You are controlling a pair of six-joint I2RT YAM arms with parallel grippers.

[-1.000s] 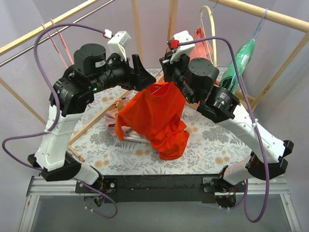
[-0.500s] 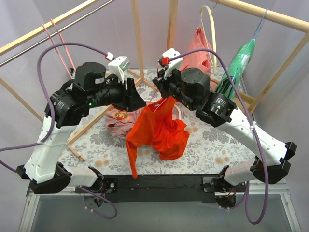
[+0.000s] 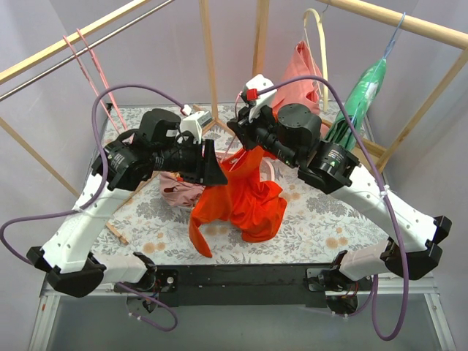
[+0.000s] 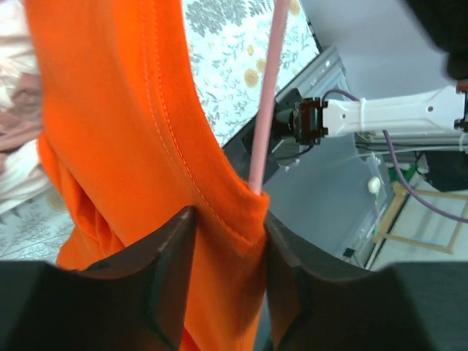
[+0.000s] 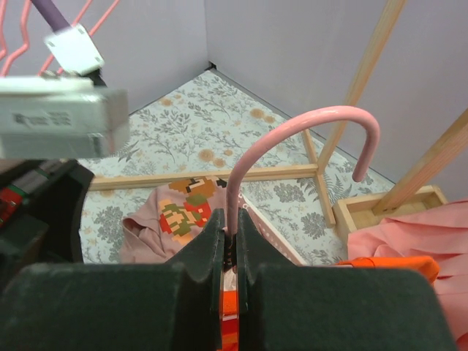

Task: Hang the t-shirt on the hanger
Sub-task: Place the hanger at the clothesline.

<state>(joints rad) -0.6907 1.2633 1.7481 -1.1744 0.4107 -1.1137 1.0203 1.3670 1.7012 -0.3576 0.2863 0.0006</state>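
Note:
The orange-red t-shirt hangs in mid-air over the table, its lower part bunched on the cloth. My left gripper is closing on a hemmed edge of the t-shirt, with a pink hanger wire running beside the cloth. My right gripper is shut on the neck of the pink hanger, just below its hook, above the t-shirt. The rest of the hanger is partly hidden inside the cloth.
A pale pink printed garment lies on the table under the left arm. Spare pink hangers hang on the left rail. A salmon garment and a green garment hang at the back right. Wooden frame bars surround the table.
The left arm has swung down and toward the front with the t-shirt edge; the cloth has narrowed and its lower corner has sunk toward the table's front. The right gripper has shifted slightly left.

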